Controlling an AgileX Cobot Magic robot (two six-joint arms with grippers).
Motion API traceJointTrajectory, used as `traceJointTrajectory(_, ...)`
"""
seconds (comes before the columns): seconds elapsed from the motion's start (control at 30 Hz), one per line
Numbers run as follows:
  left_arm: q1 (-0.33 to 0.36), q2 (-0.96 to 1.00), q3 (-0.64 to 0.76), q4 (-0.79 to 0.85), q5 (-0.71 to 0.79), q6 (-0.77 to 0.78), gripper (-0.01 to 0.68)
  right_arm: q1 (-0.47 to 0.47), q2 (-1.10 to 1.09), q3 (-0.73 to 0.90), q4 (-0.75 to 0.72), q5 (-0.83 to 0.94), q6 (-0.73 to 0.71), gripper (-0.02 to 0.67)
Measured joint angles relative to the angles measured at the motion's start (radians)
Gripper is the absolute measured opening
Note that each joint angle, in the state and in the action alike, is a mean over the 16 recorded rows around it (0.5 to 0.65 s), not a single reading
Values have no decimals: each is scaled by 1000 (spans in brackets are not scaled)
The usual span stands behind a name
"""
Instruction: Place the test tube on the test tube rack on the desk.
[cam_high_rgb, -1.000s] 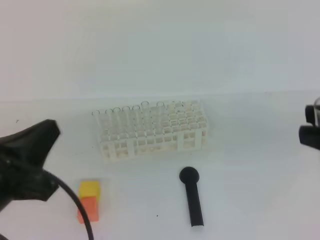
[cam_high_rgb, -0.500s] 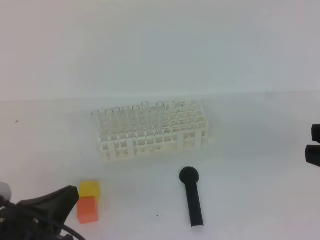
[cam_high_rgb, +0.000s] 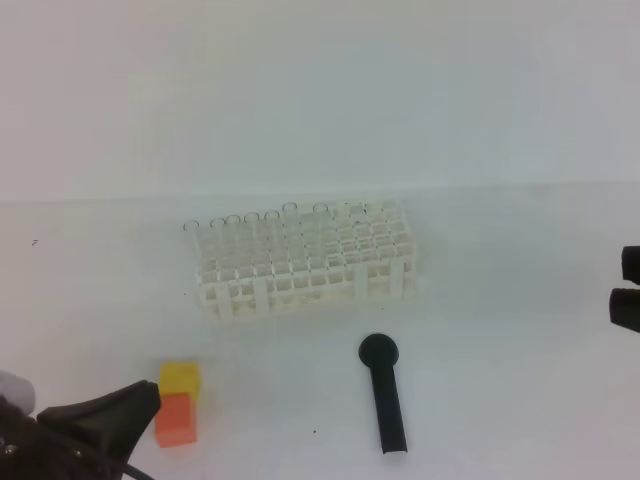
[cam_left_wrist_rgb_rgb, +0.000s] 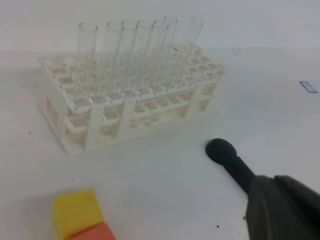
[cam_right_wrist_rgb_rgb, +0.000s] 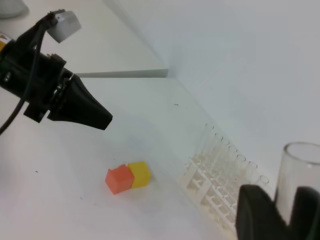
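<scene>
One white test tube rack (cam_high_rgb: 303, 263) stands on one white desk (cam_high_rgb: 500, 400). Seven clear glass tubes (cam_left_wrist_rgb_rgb: 135, 42) stand upright in the rack in the left wrist view; the overhead view is too blurred to confirm that number. One more clear test tube (cam_right_wrist_rgb_rgb: 292, 182) shows in the right wrist view, between two black fingers (cam_right_wrist_rgb_rgb: 257, 215). There are two small blocks touching each other, one yellow block (cam_high_rgb: 180, 379) and one orange block (cam_high_rgb: 175, 420). One black round-headed tool (cam_high_rgb: 384, 392) lies on the desk. Two dark robot grippers are in view: the left gripper (cam_high_rgb: 125, 405) and the right gripper (cam_high_rgb: 628, 290).
</scene>
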Motion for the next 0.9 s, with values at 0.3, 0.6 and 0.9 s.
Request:
traceJointTrajectory(0.3,0,-9,0,205,-4,0,-1,0,0,0,-12,11,-8,125)
traceJointTrajectory(0.6,19,-165,5,461,-17,0,-1,0,0,0,-55,52,-13,125)
traceJointTrajectory(0.9,110,-427,11,539,-29,2,-1,0,0,0,-78,86,-15,125)
